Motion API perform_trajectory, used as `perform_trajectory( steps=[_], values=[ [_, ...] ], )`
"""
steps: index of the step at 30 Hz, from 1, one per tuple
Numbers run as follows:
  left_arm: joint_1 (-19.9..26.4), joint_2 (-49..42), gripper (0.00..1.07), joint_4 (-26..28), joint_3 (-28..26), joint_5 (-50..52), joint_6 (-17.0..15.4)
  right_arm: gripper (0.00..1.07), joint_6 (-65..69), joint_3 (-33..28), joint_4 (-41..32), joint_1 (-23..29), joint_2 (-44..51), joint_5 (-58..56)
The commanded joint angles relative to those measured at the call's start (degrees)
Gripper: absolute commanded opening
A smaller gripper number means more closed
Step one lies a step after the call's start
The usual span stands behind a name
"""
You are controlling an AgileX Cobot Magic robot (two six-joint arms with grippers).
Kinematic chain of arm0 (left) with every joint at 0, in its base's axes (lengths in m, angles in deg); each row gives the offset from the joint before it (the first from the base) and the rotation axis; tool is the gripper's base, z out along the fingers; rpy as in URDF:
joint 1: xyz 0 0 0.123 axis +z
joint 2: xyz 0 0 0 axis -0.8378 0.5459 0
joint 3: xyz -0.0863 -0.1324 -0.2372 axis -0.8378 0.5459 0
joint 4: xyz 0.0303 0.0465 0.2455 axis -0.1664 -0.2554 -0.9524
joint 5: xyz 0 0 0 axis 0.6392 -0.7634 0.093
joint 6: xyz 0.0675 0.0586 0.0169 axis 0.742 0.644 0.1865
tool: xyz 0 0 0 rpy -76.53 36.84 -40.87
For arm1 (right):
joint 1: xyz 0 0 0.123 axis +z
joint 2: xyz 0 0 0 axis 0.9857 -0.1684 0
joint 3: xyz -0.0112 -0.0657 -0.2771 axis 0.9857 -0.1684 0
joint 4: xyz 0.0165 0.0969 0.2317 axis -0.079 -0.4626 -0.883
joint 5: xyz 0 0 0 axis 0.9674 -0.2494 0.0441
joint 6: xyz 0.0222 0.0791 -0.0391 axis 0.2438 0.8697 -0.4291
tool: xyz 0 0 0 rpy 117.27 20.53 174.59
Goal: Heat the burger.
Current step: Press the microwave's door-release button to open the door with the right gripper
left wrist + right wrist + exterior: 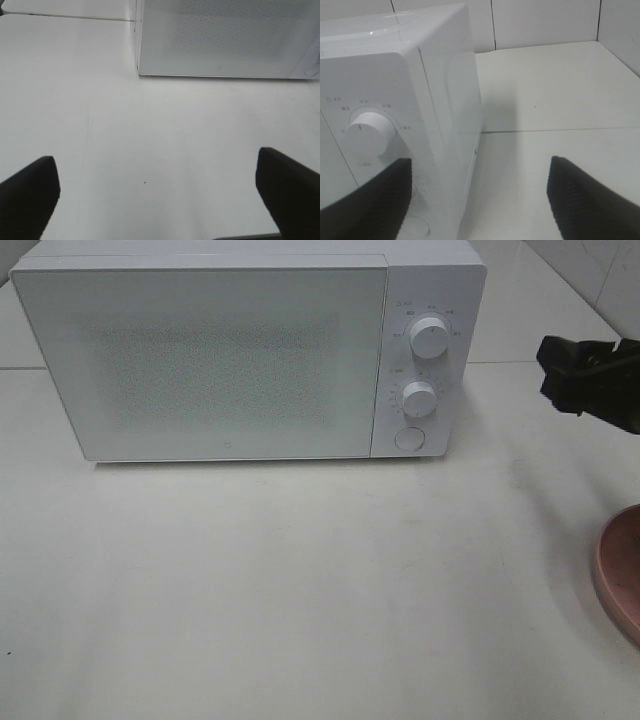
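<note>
Left fingers [27, 195] stand wide open above the surface [150, 150], empty; right fingers [590, 200] are wide apart, empty, beside the microwave [230, 360]. Pink plate [622, 575] is cut off at the frame edge; burger shows in no view.

Looks like a kitchen (microwave [200, 360], tiled wall [545, 22]).

Right gripper [480, 167] hanging beside microwave [445, 75], jaws standing wide apart, nothing sitting between dark textured fingers [580, 200]. One finger overlapping microwave's control panel, just under white dial [369, 134]. Second dial [420, 227] peeking out lower down, mostly hidden. White table [560, 85] stretching behind, seam [545, 130] running across it. Tiled wall [545, 22] closing off back.
</note>
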State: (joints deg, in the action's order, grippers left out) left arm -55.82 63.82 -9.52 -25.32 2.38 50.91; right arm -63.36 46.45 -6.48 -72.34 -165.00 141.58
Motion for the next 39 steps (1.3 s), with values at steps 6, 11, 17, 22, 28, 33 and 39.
perform_trajectory(
  steps=[6,11,17,22,28,33,39],
  values=[
    [-0.3,-1.4,1.0,0.2,0.1,0.5,0.2,0.74,-10.5,-3.1,-15.5,10.1,-7.3,13.3],
    [-0.3,-1.4,1.0,0.2,0.1,0.5,0.2,0.74,-15.1,-3.1,-24.6,18.0,-10.8,17.7],
    [-0.3,-1.4,1.0,0.2,0.1,0.5,0.2,0.74,-17.0,-3.0,-34.0,25.7,-14.2,20.9],
    [-0.3,-1.4,1.0,0.2,0.1,0.5,0.2,0.74,-17.0,-2.3,-39.0,30.5,-17.0,22.5],
    [-0.3,-1.4,1.0,0.2,0.1,0.5,0.2,0.74,-17.0,-0.7,-41.0,32.9,-18.7,23.2],
    [-0.3,-1.4,1.0,0.2,0.1,0.5,0.2,0.74,-17.0,-0.6,-41.3,32.9,-18.7,23.2],
    [-0.3,-1.4,1.0,0.2,0.1,0.5,0.2,0.74,-16.6,-0.6,-41.1,32.9,-18.7,23.1]
  ],
)
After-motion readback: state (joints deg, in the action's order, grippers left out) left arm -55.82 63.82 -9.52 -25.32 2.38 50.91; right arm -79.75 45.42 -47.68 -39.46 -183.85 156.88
